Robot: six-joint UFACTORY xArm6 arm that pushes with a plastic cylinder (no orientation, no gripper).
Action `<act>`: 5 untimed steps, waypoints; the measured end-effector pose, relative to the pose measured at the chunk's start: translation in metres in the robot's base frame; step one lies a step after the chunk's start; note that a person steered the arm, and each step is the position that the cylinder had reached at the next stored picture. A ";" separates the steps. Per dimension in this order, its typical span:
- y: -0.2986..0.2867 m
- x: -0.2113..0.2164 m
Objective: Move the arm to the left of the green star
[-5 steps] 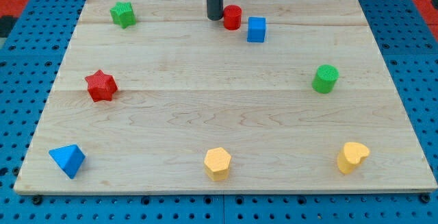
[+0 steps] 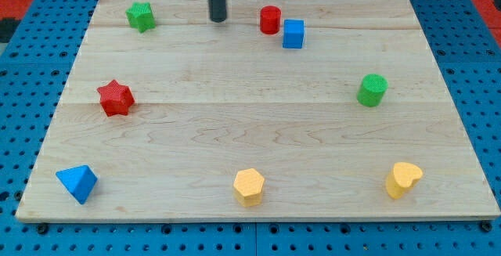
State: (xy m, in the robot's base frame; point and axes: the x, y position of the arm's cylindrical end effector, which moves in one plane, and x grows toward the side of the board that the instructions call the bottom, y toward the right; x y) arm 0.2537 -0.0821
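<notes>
A: Where does the green star (image 2: 140,16) sit?

B: Near the view's top-left corner of the wooden bench (image 2: 250,131). My tip (image 2: 217,19) stands on the view's right of the green star, well apart from it, at about the same depth on the board.

A: So how should the step be run?

B: I judge that a straight slide toward the view's left would strike the green star. Better to curve around it, passing on its view's-bottom side where the wood is bare, then stop just beside its view's-left face without touching. There is little board between the green star and the edge, so the final approach wants to be slow.

A: Anything else in the path?

B: No. The red cylinder (image 2: 270,19) and blue cube (image 2: 293,34) lie farther from the green star than my tip does, on the view's right. The red star (image 2: 116,98) is below the green star, well apart.

A: And the arm's pose?

B: Only the dark rod shows, upright, entering from the view's top. The end effector has no jaws to part or close; it holds nothing and touches no block.
</notes>
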 end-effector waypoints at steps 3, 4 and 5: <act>-0.111 0.074; -0.126 0.079; -0.170 0.072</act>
